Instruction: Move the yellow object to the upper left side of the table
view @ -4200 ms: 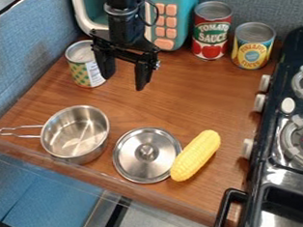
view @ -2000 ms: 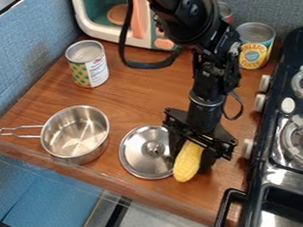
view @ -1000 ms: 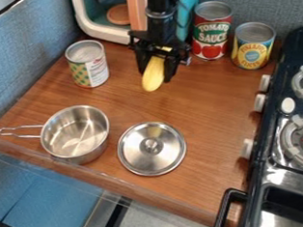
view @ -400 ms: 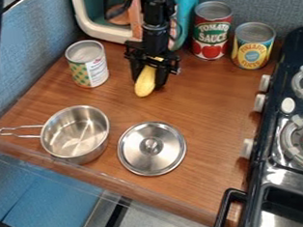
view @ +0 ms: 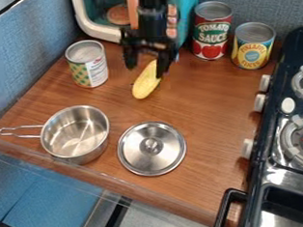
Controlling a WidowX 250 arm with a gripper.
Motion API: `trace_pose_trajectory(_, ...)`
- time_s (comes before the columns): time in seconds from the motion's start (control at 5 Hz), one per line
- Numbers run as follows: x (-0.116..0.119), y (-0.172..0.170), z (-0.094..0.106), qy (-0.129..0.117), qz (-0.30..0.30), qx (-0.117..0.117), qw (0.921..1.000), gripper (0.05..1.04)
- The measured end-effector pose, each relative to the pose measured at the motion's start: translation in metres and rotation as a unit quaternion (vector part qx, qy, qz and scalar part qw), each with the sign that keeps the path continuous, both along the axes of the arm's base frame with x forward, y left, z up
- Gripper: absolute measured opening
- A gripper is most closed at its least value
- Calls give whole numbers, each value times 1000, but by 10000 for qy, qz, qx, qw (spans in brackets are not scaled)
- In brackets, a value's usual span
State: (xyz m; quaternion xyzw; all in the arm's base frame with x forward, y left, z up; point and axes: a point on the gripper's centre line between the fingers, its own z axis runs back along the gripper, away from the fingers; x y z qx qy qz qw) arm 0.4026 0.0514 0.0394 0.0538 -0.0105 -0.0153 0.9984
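1. arm [view: 152, 6] hangs in from the top edge, gripper [view: 148, 62] pointing down with its fingers spread wide.
2. yellow corn [view: 145, 82] lies slanted on the table [view: 211, 99], upper middle, top end right under the gripper.
3. counting up: one corn, one pot [view: 76, 132], one lid [view: 151, 148], three cans: green-patterned can [view: 86, 66], red can [view: 211, 34], yellow can [view: 252, 48].
4. labels: all three cans have printed ones, tomatoes pictured on the red one.
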Motion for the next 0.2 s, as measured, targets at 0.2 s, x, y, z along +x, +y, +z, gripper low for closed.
trace_pose_trajectory(0.2,-5,-1,25,-280,31,-28,9996,1001)
